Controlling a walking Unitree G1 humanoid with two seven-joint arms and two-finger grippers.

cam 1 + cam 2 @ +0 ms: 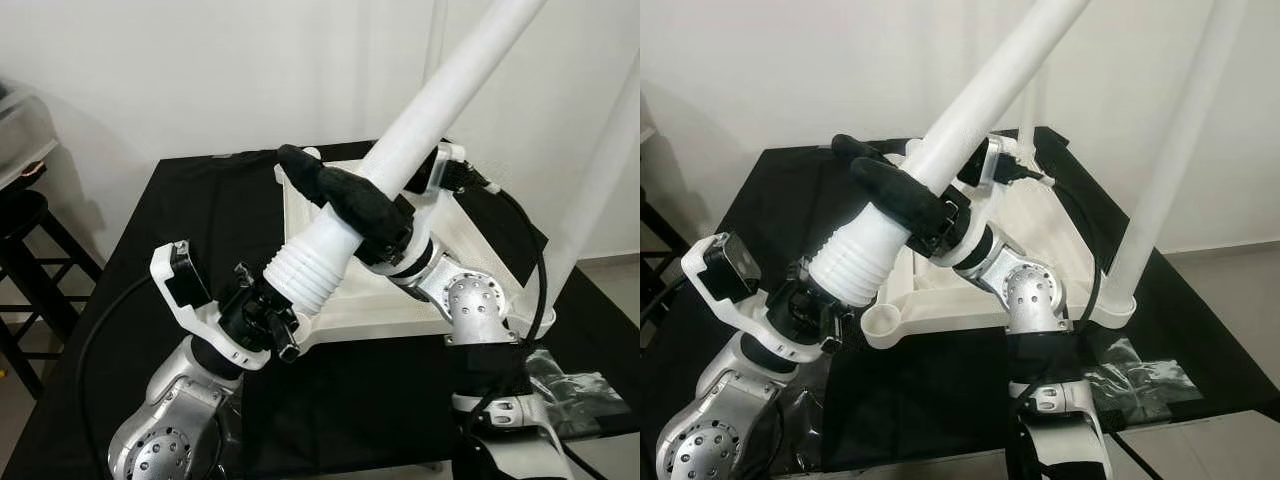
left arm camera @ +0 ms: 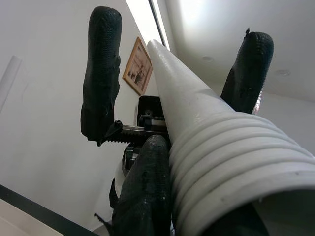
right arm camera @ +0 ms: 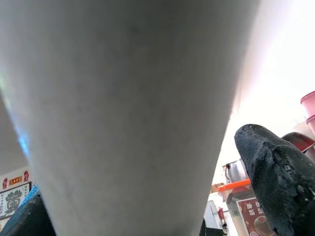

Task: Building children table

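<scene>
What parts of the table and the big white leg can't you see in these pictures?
- Top end of the held table leg: cut off by the upper edge in both eye views.
- Threaded end of that leg: only the tip is partly hidden by the left tool in the eye views.
- Middle of the white tabletop: hidden behind the leg and the right tool.
- Right wrist view: the leg sits so close that its surface is a blur.

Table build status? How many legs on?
Two legs already stand in corners of the upside-down tabletop. In hand: the right gripper clamps a third leg, with its ribbed end at the left gripper. Left: seating it in the near-corner socket.
</scene>
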